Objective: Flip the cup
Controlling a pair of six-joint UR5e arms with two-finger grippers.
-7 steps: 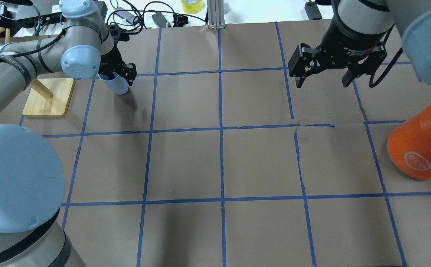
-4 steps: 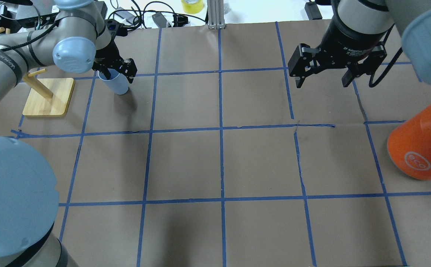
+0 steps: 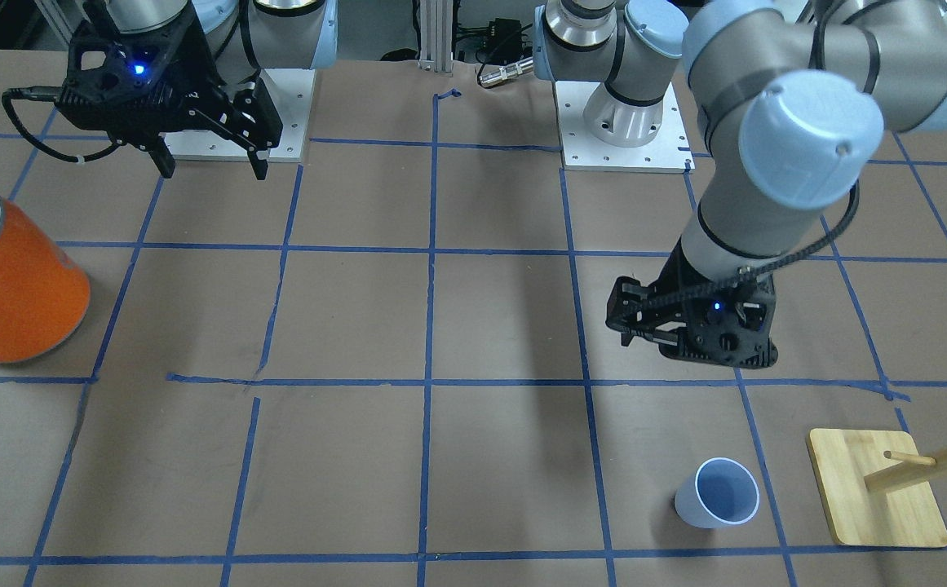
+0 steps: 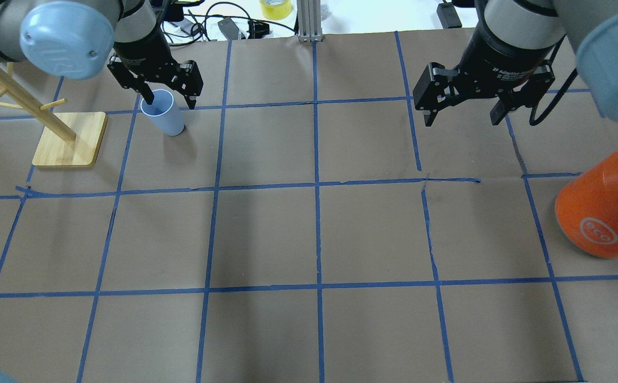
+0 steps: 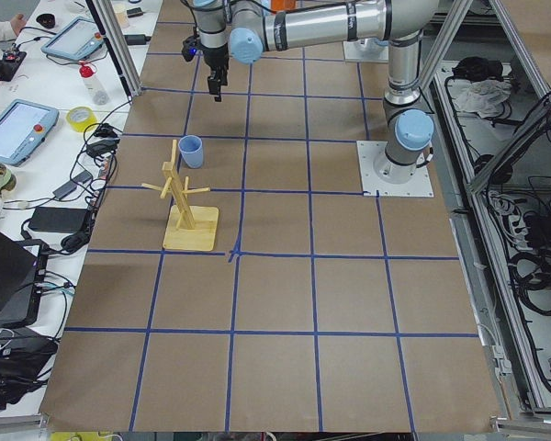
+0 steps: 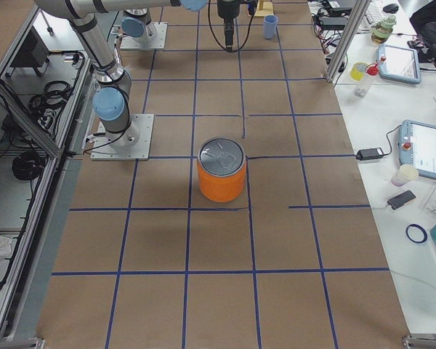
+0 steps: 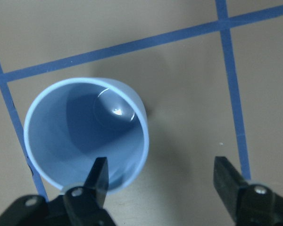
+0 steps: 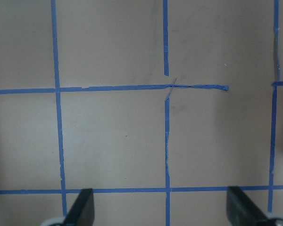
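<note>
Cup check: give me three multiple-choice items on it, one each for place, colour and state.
1. Where does the cup stand? A) beside the wooden rack B) at the table's centre C) on a rack peg
2. What colour is it? A) orange B) yellow C) pale blue
3. How is it? A) on its side B) upright, mouth up, ungripped C) upside down
Answers: 1 A, it stands by the rack's base. 2 C, it is pale blue in the overhead view. 3 B, the left wrist view looks into its mouth; the left gripper hangs above, jaws open.
</note>
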